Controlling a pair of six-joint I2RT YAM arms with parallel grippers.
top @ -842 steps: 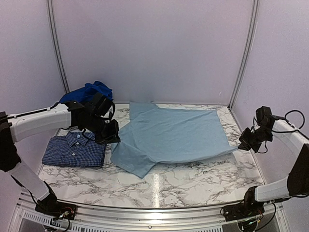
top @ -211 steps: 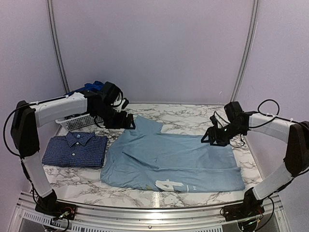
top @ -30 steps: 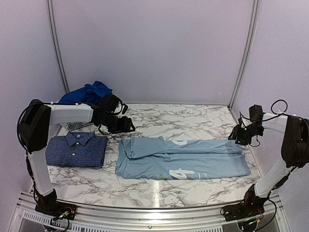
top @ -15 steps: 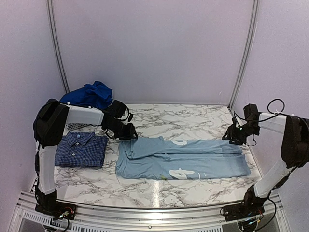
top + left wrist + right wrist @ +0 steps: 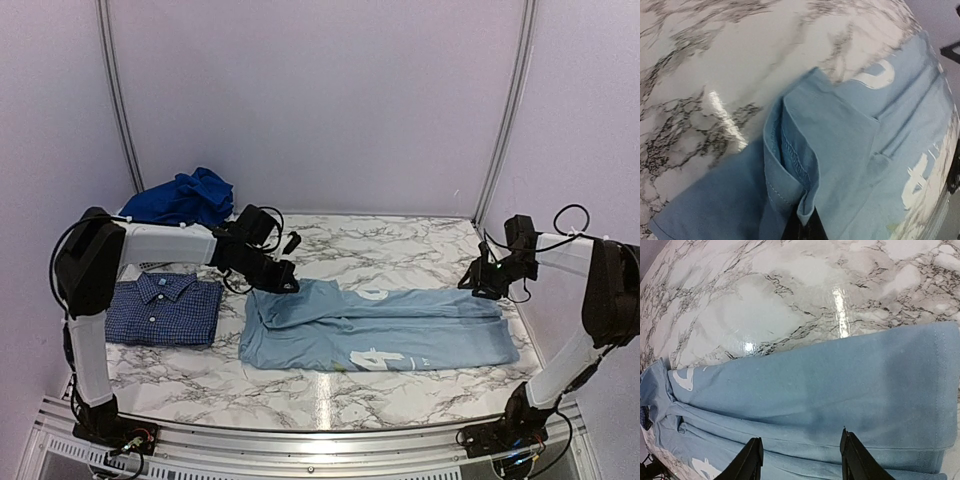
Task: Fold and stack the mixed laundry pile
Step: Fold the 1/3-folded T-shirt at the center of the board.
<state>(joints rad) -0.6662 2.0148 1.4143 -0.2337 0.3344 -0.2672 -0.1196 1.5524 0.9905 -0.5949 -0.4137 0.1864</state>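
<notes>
1. The pale blue cotton T-shirt with white print (image 5: pixel 380 325) lay on the white marble-pattern desk (image 5: pixel 400 240), already folded lengthwise into a long, flat band. It reached from mid-desk almost to the right edge.
2. Change noted: a second earlier the left claw (image 5: pixel 285 283) hung off the cloth with its jaws apart. It had since moved onto the band's left far corner and clenched there.
3. The left wrist view confirmed the grasp. A stitched sleeve fold of the T-shirt (image 5: pixel 840 150) stood pinched up at the left claw (image 5: pixel 802 231).
4. The right claw (image 5: pixel 478 283) had edged slightly inward, to the band's right far corner. In its wrist view the fingers (image 5: pixel 752 460) stood apart over the T-shirt (image 5: pixel 815 385), released, with nothing pinched.
5. Judgement: the lengthwise fold was done and the crosswise fold was starting. The left end was secured, the right end not yet.
6. Materials: thin limp jersey, softly creased, with double-stitched hems. The white print (image 5: pixel 365 358) looked stiffer. The desk was glossy, so the cloth would likely slide.
7. Outward: a navy small-check button-up shirt (image 5: pixel 160 310) sat folded square at the left, apart from the band. Crumpled royal blue clothes (image 5: pixel 185 195) were heaped behind it, unfolded.
</notes>
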